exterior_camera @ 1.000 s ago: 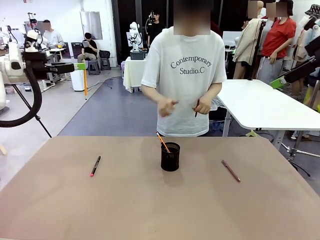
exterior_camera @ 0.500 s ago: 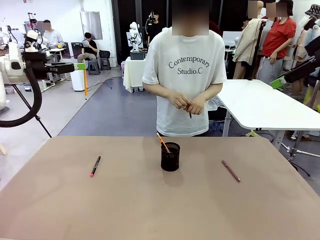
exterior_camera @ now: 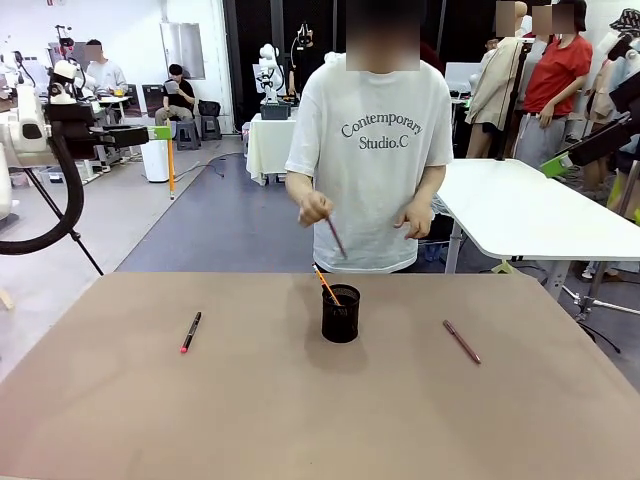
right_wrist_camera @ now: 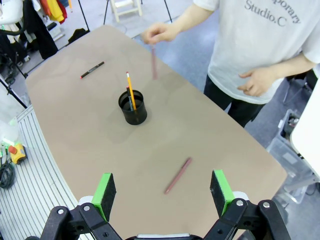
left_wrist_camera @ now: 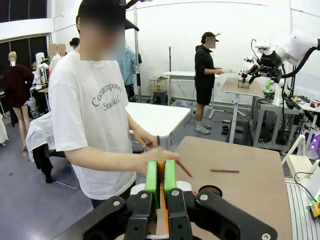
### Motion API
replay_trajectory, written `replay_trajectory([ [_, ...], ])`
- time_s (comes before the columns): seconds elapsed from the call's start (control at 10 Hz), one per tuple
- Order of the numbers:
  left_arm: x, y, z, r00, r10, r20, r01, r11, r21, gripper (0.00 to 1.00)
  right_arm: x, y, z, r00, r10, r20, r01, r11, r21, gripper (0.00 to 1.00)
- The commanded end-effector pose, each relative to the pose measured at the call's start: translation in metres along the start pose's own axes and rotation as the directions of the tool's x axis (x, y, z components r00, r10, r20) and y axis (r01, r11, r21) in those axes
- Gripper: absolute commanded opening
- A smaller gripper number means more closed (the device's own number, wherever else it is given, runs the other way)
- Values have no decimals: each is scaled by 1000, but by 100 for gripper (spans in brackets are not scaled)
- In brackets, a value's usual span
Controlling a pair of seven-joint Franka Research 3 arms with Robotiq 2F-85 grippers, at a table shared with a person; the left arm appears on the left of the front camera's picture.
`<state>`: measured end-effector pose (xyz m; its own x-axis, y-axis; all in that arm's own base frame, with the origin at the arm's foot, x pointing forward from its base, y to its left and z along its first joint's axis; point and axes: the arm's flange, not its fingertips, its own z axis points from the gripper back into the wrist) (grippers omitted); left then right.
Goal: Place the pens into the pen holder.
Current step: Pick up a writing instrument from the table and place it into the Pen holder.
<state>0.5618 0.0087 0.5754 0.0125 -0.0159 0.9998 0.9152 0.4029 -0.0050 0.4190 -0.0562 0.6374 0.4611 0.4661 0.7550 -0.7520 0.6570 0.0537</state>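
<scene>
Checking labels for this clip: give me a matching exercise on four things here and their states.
1 black pen
2 pen holder
3 left tool
4 right tool

A open, nothing between its pads
B lying flat on the table
C shut on an orange pencil
D upright, a yellow pencil inside

Pairs: 1-B, 2-D, 3-C, 4-A
</scene>
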Motion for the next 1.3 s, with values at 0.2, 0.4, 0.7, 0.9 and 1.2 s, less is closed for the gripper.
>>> replay_trajectory([
  [0.2, 2, 0, -2, 1000, 4, -6, -4, 1000, 4, 0, 2, 0, 0, 1000, 4, 18, -4, 1000, 7, 100],
  [0.4, 2, 0, -2, 1000, 4, -6, -4, 1000, 4, 0, 2, 0, 0, 1000, 4, 18, -4, 1000, 7, 100],
  [0.7, 2, 0, -2, 1000, 4, -6, -4, 1000, 4, 0, 2, 0, 0, 1000, 4, 18, -4, 1000, 7, 100],
  [0.9, 2, 0, -2, 1000, 4, -6, -4, 1000, 4, 0, 2, 0, 0, 1000, 4, 18, -4, 1000, 7, 100],
  [1.2, 2, 0, -2, 1000, 4, -6, -4, 1000, 4, 0, 2, 0, 0, 1000, 4, 18, -4, 1000, 7, 100],
])
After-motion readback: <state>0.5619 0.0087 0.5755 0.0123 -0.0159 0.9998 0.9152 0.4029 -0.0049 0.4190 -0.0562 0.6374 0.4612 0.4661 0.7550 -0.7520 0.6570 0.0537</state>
